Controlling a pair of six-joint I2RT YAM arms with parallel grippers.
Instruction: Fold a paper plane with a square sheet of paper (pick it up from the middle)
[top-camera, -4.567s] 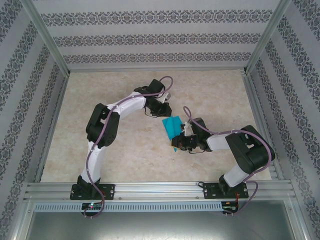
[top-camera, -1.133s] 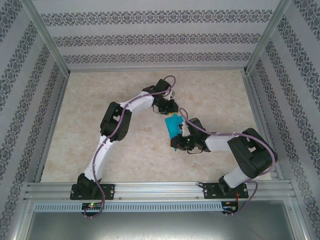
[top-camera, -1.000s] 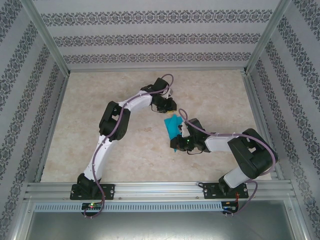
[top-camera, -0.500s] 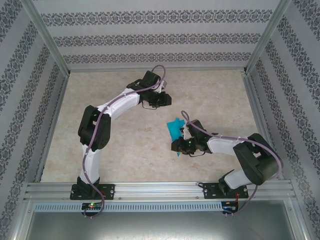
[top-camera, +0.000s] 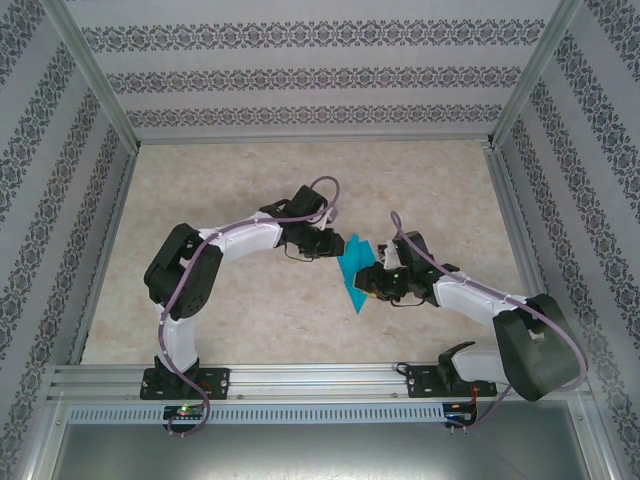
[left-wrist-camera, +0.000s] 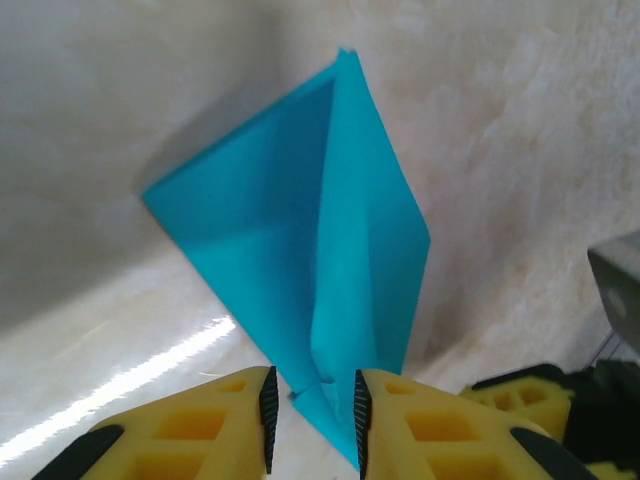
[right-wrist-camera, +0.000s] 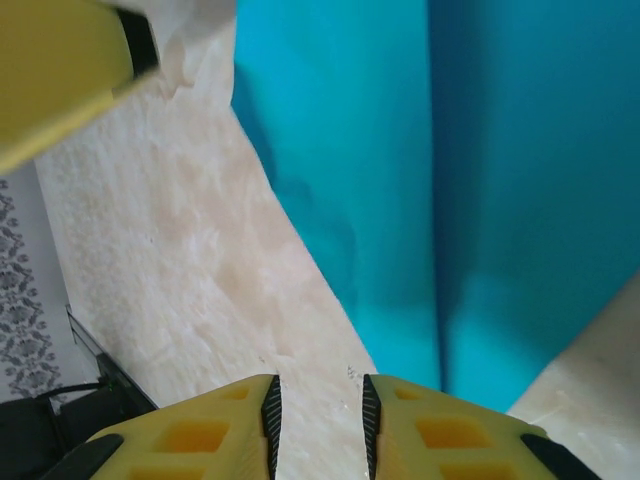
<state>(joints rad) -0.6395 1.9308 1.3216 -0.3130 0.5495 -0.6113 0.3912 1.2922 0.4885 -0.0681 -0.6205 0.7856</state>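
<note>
The folded turquoise paper (top-camera: 352, 272) lies on the marbled surface (top-camera: 420, 200) between the two sets of jaws. It is a long, pointed kite shape with a centre crease. The left jaws come at it from one side and the right jaws from the other.

In the left wrist view the left jaws stand slightly parted, with a narrow gap between the yellow fingertips (left-wrist-camera: 200, 425). The near end of the paper (left-wrist-camera: 300, 250) reaches into that gap and its creased ridge sits between the ribbed pads. The paper runs on beneath the right-hand finger, so the pads are not pinching it. Ahead of the jaws the paper widens and then tapers to a far point, with one flap tilted up off the surface (left-wrist-camera: 520, 120).

In the right wrist view the right jaws are also a little apart, and bare surface (right-wrist-camera: 200, 280) shows between the fingertips (right-wrist-camera: 440, 440). The paper (right-wrist-camera: 450, 180) lies just ahead of them, and its near edge ends at the tip of the finger on the right of that view. These jaws hold nothing.
</note>
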